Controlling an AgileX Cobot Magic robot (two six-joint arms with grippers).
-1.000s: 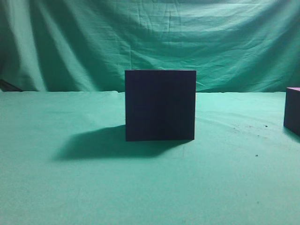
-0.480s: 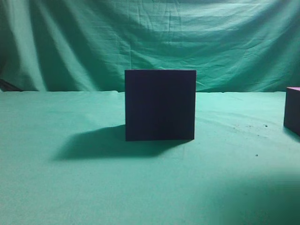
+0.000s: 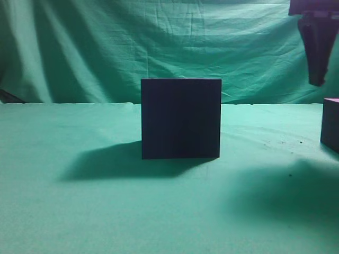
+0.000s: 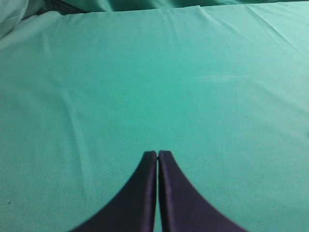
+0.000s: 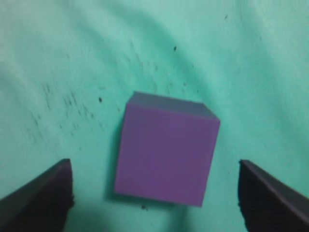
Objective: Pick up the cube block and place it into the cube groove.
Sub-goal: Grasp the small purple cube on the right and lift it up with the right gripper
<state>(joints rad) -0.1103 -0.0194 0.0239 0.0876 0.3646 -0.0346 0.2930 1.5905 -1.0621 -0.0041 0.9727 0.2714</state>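
Note:
The cube block (image 5: 166,154) lies on the green cloth, its lighter purple top face up; in the exterior view it is cut off at the right edge (image 3: 331,124). My right gripper (image 5: 154,186) hangs open above it, one finger on each side, not touching. In the exterior view only one dark finger of it (image 3: 317,45) shows at the top right, above the block. The large dark box (image 3: 180,118) stands mid-table; its groove does not show. My left gripper (image 4: 158,154) is shut and empty over bare cloth.
Green cloth covers the table (image 3: 79,211) and hangs as a backdrop (image 3: 106,47). Dark specks dot the cloth around the cube block (image 5: 72,104). The box casts a shadow to its left (image 3: 106,164).
My right gripper has come into the exterior view at the top right, above the cube block, and its shadow has spread over the cloth at the lower right. The box and block have not moved.

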